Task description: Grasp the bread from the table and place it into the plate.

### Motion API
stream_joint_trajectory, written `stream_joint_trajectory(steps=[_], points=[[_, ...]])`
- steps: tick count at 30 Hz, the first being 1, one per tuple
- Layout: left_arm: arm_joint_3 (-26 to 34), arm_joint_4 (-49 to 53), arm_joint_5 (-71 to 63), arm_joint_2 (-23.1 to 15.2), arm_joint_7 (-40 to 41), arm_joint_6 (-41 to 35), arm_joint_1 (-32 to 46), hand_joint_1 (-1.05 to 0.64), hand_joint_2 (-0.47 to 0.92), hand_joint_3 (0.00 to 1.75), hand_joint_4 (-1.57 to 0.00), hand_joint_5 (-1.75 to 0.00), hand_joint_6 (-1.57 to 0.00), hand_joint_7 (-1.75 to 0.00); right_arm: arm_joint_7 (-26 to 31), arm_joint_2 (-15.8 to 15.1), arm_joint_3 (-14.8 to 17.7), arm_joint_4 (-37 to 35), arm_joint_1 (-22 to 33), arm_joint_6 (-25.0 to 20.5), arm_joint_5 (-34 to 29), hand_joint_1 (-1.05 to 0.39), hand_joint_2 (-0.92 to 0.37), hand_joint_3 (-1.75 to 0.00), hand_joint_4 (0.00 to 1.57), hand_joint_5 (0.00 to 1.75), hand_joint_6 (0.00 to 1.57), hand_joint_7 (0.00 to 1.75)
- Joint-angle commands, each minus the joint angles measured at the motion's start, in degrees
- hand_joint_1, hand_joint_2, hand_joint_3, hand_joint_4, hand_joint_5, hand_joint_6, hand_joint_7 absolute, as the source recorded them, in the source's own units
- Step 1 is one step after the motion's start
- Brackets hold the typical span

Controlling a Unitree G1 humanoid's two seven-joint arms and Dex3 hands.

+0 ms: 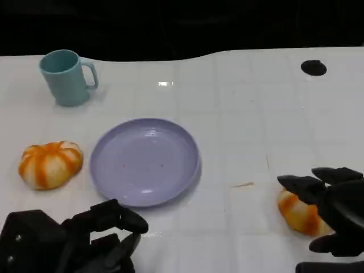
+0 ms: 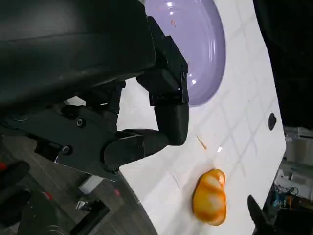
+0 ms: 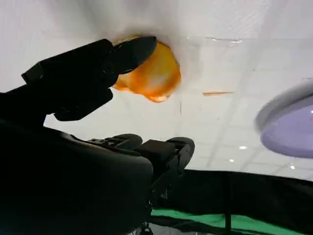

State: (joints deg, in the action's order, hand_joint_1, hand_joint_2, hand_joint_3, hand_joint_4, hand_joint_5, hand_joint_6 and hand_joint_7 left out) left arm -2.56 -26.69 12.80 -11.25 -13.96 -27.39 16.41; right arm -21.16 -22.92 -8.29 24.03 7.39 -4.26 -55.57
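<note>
The white table (image 1: 256, 114) carries a lilac plate (image 1: 145, 161) at the middle. The right hand (image 1: 333, 207) reaches over an oblong, orange-and-white striped bread roll (image 1: 298, 213) right of the plate, fingers spread, not gripping; its long axis runs diagonally. The left hand (image 1: 85, 239) hangs near the plate, fingers loosely curled, holding nothing.
</note>
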Motion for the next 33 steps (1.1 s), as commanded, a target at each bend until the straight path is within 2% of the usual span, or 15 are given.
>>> stream_joint_trajectory(steps=[1, 13, 22, 26, 29, 32, 33], points=[[0.26, -0.88, 0.00, -0.11, 0.39, -0.50, 0.52, -0.32, 0.82, 0.61, -0.68, -1.75, -0.64, -1.29, 0.33, -1.38, -1.13, -4.52, -2.72, -0.63, -0.53, -0.40, -0.79, -0.01, 0.21, 0.09, 0.29, 0.01], [0.37, -1.61, 0.13, -0.04, 0.28, -0.88, 0.96, -0.34, 0.82, 0.62, -0.68, -1.75, -0.64, -1.28, 1.72, -0.34, -4.16, -18.02, -9.73, -2.01, 3.27, -0.42, -0.84, -0.01, 0.21, 0.08, 0.31, 0.01], [0.33, -1.96, 0.07, 0.14, 0.25, -0.52, 1.12, -0.35, 0.81, 0.62, -0.69, -1.75, -0.66, -1.28, 2.04, 1.60, -5.93, -26.63, -14.92, -4.19, 9.26, -0.47, -0.92, -0.03, 0.23, 0.08, 0.32, 0.01], [0.34, -2.48, 0.28, 0.42, 0.46, -1.08, 1.22, -0.35, 0.80, 0.63, -0.69, -1.75, -0.67, -1.27, 3.92, 2.45, -5.94, -30.18, -16.41, -4.25, 12.11, -0.44, -0.92, -0.09, 0.33, 0.12, 0.41, 0.04], [0.32, -3.14, 0.22, 0.63, 0.74, -1.90, 1.18, -0.35, 0.80, 0.63, -0.70, -1.75, -0.67, -1.27, 8.81, 3.33, -5.36, -32.48, -16.78, -3.21, 13.80, -0.38, -0.92, -0.11, 0.52, 0.16, 0.57, 0.07], [0.34, -3.58, 0.13, 0.61, 0.64, -2.22, 1.11, -0.34, 0.80, 0.65, -0.70, -1.75, -0.66, -1.27, 18.39, 4.07, -4.95, -35.76, -16.98, 0.11, 13.90, -0.25, -0.92, -0.05, 0.92, 0.32, 0.92, 0.16], [0.34, -3.76, 0.09, 0.61, 0.67, -2.36, 1.10, -0.34, 0.80, 0.66, -0.70, -1.75, -0.66, -1.27, 20.86, 4.17, -4.82, -36.59, -17.02, 1.26, 14.10, -0.22, -0.92, -0.04, 0.95, 0.53, 1.02, 0.16]])
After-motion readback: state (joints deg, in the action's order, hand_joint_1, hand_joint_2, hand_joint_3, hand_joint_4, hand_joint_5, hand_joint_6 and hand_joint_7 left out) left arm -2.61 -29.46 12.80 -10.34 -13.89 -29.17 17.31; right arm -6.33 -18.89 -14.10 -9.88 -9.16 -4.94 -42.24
